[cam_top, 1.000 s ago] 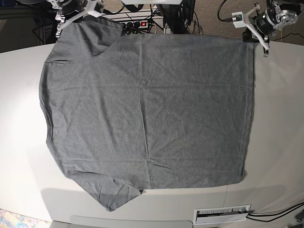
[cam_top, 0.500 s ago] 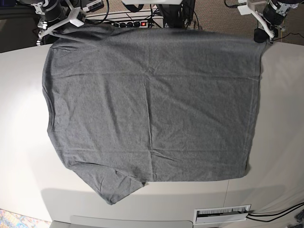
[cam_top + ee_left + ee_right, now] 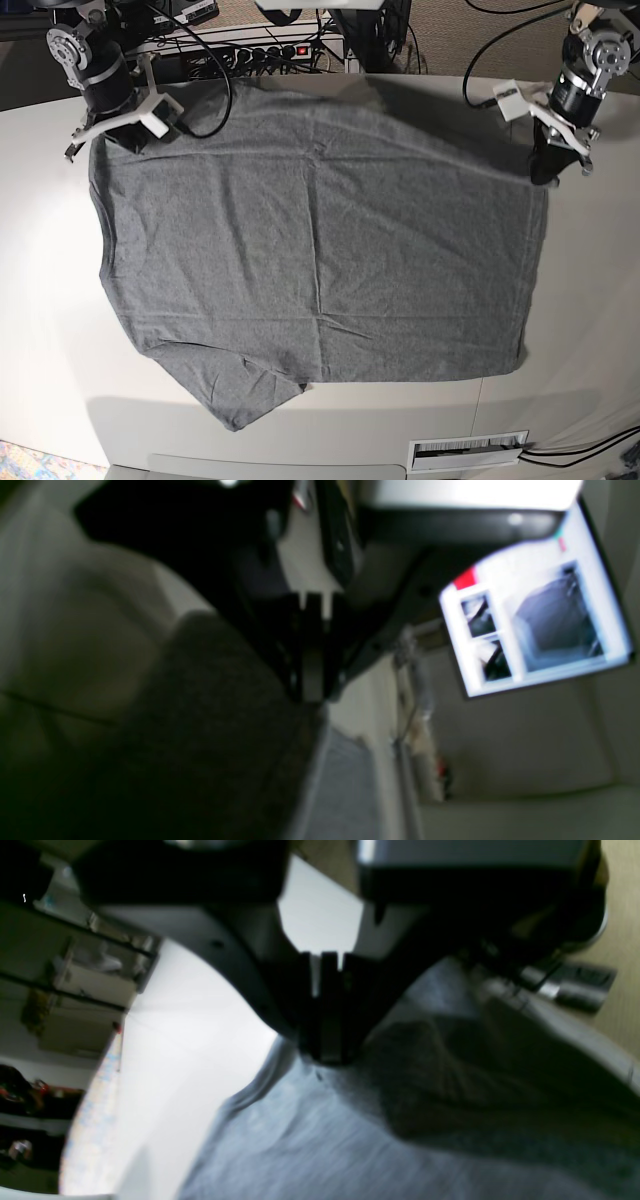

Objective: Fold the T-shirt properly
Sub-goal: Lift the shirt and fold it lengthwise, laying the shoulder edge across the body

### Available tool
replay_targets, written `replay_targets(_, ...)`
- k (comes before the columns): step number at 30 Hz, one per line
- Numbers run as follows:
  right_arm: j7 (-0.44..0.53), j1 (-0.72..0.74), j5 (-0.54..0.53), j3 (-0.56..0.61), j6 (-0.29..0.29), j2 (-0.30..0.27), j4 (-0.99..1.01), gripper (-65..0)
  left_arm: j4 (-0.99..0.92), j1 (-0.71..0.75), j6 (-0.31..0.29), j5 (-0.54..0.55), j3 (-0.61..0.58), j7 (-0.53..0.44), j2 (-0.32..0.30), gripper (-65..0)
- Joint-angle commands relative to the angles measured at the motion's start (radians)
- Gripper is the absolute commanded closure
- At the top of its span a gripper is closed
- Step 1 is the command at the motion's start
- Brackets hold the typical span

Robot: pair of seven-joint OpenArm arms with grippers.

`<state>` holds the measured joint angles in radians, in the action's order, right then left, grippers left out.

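Note:
The heather-grey T-shirt lies spread over the white table, with one sleeve pointing to the front edge. My left gripper is shut on the shirt's far right corner. In the left wrist view its dark fingers pinch the cloth, which hangs in shadow. My right gripper is shut on the far left corner. The right wrist view shows its gripper closed on the grey fabric. The far edge is lifted off the table between both grippers.
A power strip and cables lie behind the table's far edge. A white slotted plate sits at the front edge. A lit monitor shows in the left wrist view.
Both grippers have come forward from the table's far edge, bringing the shirt's far edge with them. The shirt's front part has stayed put.

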<state>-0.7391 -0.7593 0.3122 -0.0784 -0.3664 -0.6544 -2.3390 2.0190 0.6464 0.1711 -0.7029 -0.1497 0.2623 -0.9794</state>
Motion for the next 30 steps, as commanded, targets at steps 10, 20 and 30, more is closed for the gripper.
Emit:
replay_targets(10, 0.064, 0.174, -0.009, -0.008, 0.012, 0.048, 0.013, 0.0, -0.050, -0.232, 0.023, 0.160, 0.009, -0.033, 0.008, 0.0)
replay_targets(20, 0.103, 0.352, -0.087, -0.008, 0.012, 0.048, 0.189, 0.0, -0.284, -0.335, 0.018, 0.274, 0.009, -0.182, 0.051, 0.0)
replay_targets(30, 0.137, 0.528, -0.089, -0.008, 0.013, 0.048, 0.344, 0.0, -0.321, -0.337, 0.015, 0.299, 0.009, -0.242, 0.090, 0.0)
